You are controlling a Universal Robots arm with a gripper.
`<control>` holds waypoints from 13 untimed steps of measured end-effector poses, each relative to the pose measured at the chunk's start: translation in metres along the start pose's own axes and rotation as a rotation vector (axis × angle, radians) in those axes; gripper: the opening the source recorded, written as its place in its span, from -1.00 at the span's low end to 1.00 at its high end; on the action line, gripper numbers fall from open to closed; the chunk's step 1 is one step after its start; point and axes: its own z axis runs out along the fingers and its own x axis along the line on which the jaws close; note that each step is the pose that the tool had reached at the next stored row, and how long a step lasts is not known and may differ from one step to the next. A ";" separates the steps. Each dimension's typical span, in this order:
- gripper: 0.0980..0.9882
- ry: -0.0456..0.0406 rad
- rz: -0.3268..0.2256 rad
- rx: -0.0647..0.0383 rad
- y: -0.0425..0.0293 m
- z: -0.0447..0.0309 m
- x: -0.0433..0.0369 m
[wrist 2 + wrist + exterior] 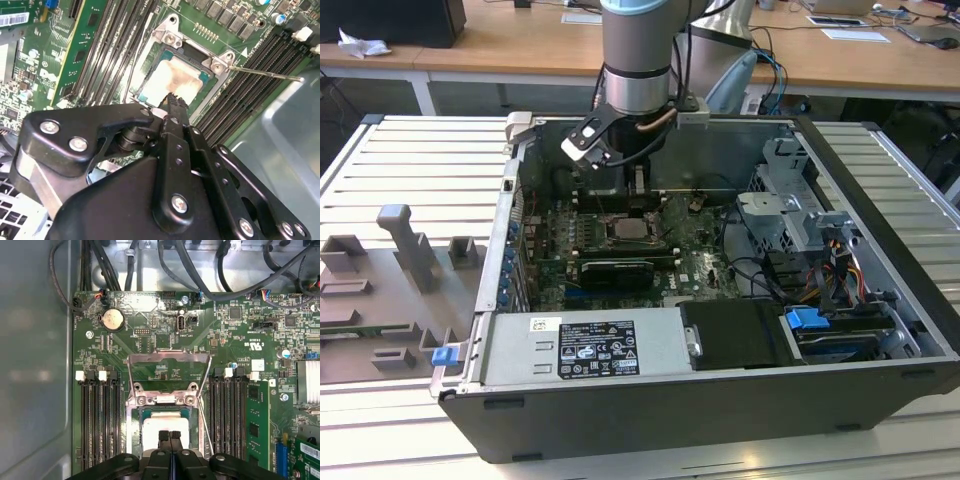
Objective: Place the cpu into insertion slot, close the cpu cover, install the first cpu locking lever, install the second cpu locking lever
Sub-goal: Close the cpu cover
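Hovering over the insertion slot (pixel 196 52), the pincer (pixel 170 436) is being shown in both wrist views with its two fingertips pressed together and nothing pinched between them. The cpu (pixel 165 426) is lying flat inside the slot, its pale top being partly covered by the pincer's tips. Whether the tips are touching the chip cannot be told.

In the first wrist view the cpu cover (pixel 168 358) is being seen swung open, standing up from its hinge at the slot's far edge, with green board showing through its window. A thin metal lever (pixel 204 416) is being seen beside the slot, unlatched. A round coin battery (pixel 113 319), black cables (pixel 150 260) and the long memory slots (pixel 97 420) on either side of the socket are also being taken in here.

The second wrist view is looking along the pincer's black linkage. There the cpu's stained top is being shown more closely, and the lever is being seen sticking out over the memory slots.

In the exterior view the whole setting is being given: the arm (pixel 637 60) is reaching down into an open computer case (pixel 620 425) lying on a ribbed metal surface (pixel 410 160), with grey fixture blocks (pixel 405 245) towards the exterior view's left.
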 end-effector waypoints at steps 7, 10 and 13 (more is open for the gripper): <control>-0.98 -0.0008 0.000 0.000 0.0025 -0.0091 -0.0003; -0.98 -0.0006 0.000 0.000 0.0031 -0.0106 -0.0003; -0.98 -0.0009 0.000 0.000 0.0074 -0.0105 -0.0003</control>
